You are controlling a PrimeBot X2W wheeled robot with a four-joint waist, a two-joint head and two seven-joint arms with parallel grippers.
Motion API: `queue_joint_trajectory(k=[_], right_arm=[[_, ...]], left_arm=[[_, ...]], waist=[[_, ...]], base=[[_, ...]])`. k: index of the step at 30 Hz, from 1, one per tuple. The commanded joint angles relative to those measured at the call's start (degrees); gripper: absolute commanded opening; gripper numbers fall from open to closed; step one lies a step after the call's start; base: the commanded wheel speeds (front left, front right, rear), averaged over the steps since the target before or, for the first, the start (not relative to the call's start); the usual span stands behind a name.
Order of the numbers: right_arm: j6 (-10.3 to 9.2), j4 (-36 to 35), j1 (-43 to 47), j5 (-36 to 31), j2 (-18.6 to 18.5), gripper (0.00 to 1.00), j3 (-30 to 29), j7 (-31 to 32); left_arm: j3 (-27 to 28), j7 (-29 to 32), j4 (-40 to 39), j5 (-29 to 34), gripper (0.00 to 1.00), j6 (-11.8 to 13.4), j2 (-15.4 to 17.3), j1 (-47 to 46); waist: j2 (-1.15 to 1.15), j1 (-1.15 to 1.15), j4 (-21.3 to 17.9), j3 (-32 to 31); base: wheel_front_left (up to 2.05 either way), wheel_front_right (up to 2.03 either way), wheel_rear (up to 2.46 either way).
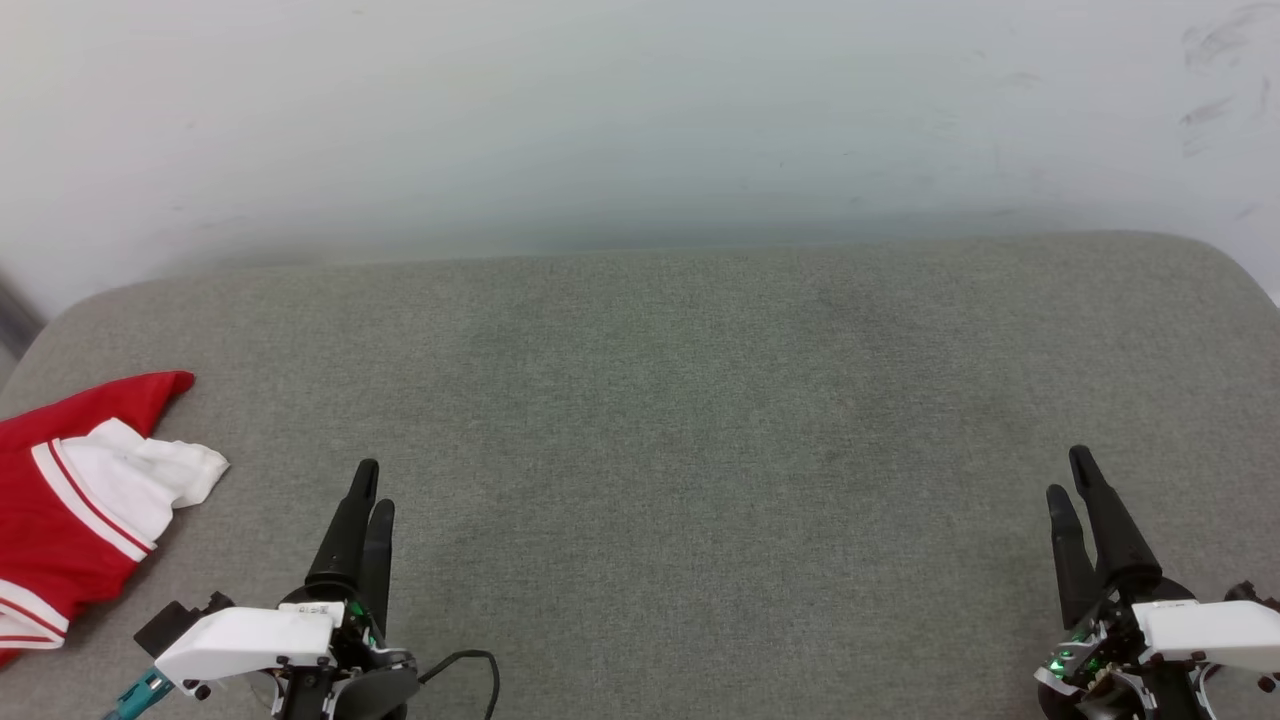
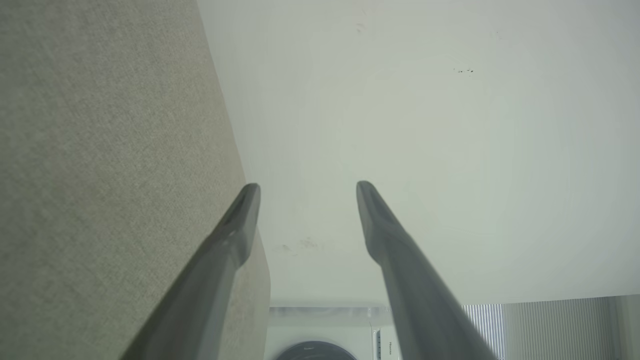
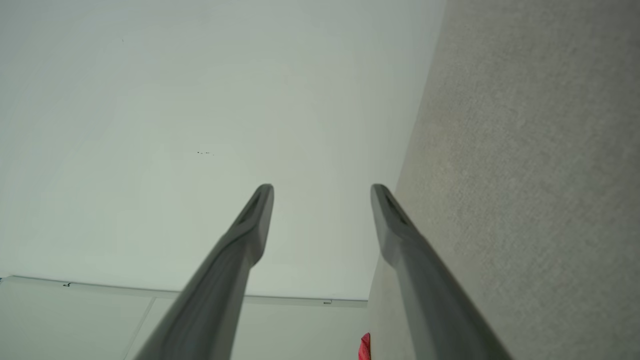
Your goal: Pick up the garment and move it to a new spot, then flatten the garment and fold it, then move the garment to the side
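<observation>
The garment (image 1: 70, 500) is a red jersey with a white sleeve and red-and-white striped trim. It lies crumpled at the far left of the grey cushioned surface (image 1: 680, 400), partly cut off by the head view's edge. A small red scrap of the garment (image 3: 365, 347) shows at the bottom of the right wrist view. My left gripper (image 1: 375, 490) hovers to the right of it, apart from the cloth, its jaws open and empty (image 2: 308, 186). My right gripper (image 1: 1068, 474) stands at the lower right, far from the garment, also open and empty (image 3: 322, 187).
A white wall (image 1: 640, 120) rises behind the surface's back edge. A black cable (image 1: 470, 665) loops beside my left wrist. The left wrist view catches a washing machine (image 2: 315, 345) and window blinds (image 2: 550, 330) beyond the surface's end.
</observation>
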Motion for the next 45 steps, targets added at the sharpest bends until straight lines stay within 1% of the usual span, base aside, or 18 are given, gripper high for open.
queue_joint_trajectory(k=[1,5,7,10,11,20,27,35,39,45], right_arm=[[0.01,-1.7,-0.1,-1.3,-0.7,1.0,0.5,-0.7],[0.01,-2.5,0.3,-4.6,-1.3,1.0,1.1,-1.9],[0.01,-2.7,0.6,-6.9,-1.6,1.0,1.4,-2.4],[0.01,-3.1,0.9,-11.2,-2.0,1.0,1.7,-3.1],[0.01,-3.1,0.9,-11.2,-2.0,1.0,1.7,-3.1],[0.01,-5.2,1.4,-26.8,-1.7,1.0,1.5,-3.9],[0.01,-7.3,1.8,-38.2,-1.2,1.0,1.3,-4.4],[0.02,-8.8,2.6,-48.4,-1.2,1.0,1.8,-4.2],[0.02,-9.4,2.9,-52.4,-1.2,1.0,1.5,-3.6],[0.02,-10.1,3.4,-57.9,-1.3,1.0,1.3,-2.9]], left_arm=[[-0.7,-0.7,-1.7,0.8,1.0,0.0,0.4,-0.7],[-2.2,-2.1,-2.6,3.0,1.0,0.0,1.2,-0.5],[-3.2,-2.7,-2.6,5.6,1.0,0.0,2.1,-0.5],[-3.5,-3.4,-2.7,9.8,1.0,0.0,2.1,-0.5],[-3.5,-3.4,-2.7,9.8,1.0,0.0,2.1,-0.5],[-2.4,-5.4,-5.0,26.3,1.0,0.0,1.0,0.2],[-2.5,-6.9,-6.2,37.2,1.0,0.0,0.8,0.5],[-3.5,-8.4,-6.5,47.6,1.0,0.0,1.9,1.3],[-4.2,-9.2,-6.4,51.7,1.0,0.1,2.3,1.3],[-4.9,-10.2,-6.7,57.1,1.0,1.0,3.3,1.4]], waist=[[0.0,0.0,0.0,0.0],[0.0,0.0,0.2,-0.1],[0.0,0.0,0.2,-0.2],[0.0,0.0,0.3,-0.3],[0.0,0.0,0.3,-0.3],[0.0,0.0,0.4,-0.3],[0.0,0.0,0.7,-0.4],[0.0,0.0,1.1,-0.5],[0.0,0.0,1.2,-0.5],[0.0,0.0,1.3,-0.6]], base=[[0.0,0.0,0.0],[0.0,0.0,0.0],[0.0,0.0,0.0],[0.0,0.0,0.0],[0.0,0.0,0.0],[0.0,0.0,0.0],[0.0,0.0,0.0],[0.0,0.0,0.0],[0.0,0.0,0.0],[0.0,0.0,0.0]])
